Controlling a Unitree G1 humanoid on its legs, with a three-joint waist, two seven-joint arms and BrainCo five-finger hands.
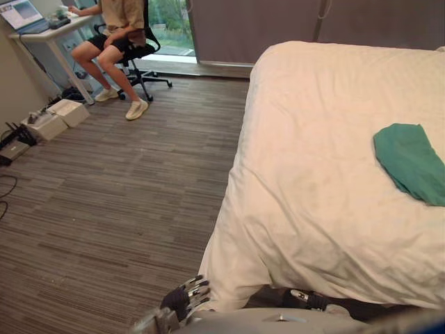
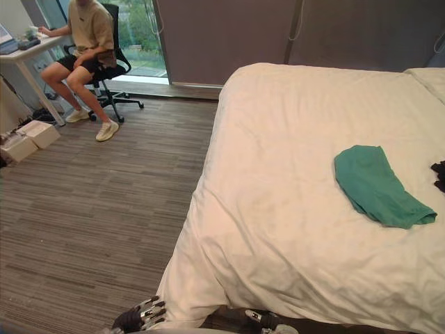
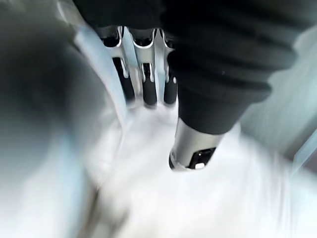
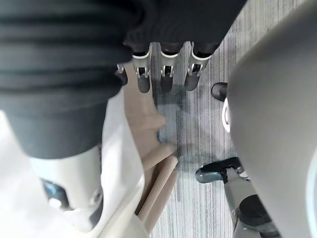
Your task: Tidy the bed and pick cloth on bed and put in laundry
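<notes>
1. Nearest the camera, the robot's left hand [image 1: 182,300] hangs low by the drooping near corner of the white, lightly creased duvet [image 1: 313,174]. In its wrist view the fingers lie loosely straight against the white fabric and grasp nothing.
2. The soft teal-green cloth [image 2: 375,184] lies flattened and rumpled on top of the duvet. It is toward the bed's right side and well apart from both hands.
3. It looks light and limp (nothing stiff to push against), so it will probably sag and trail when lifted. Pinching the thicker bunched middle or the folded near edge should gather more of it than taking one corner.
4. Just beyond it, at the right border, a small black item [image 2: 439,175] rests on the duvet. I cannot tell what it is.
5. The right hand [image 4: 166,79] hangs beside the bed's edge above the grey striped carpet floor [image 1: 118,195], fingers relaxed and empty.
6. Far off, a person [image 2: 87,42] sits on a black office chair [image 2: 115,66] at a white tabletop [image 1: 52,33] with an open laptop [image 1: 24,15].
</notes>
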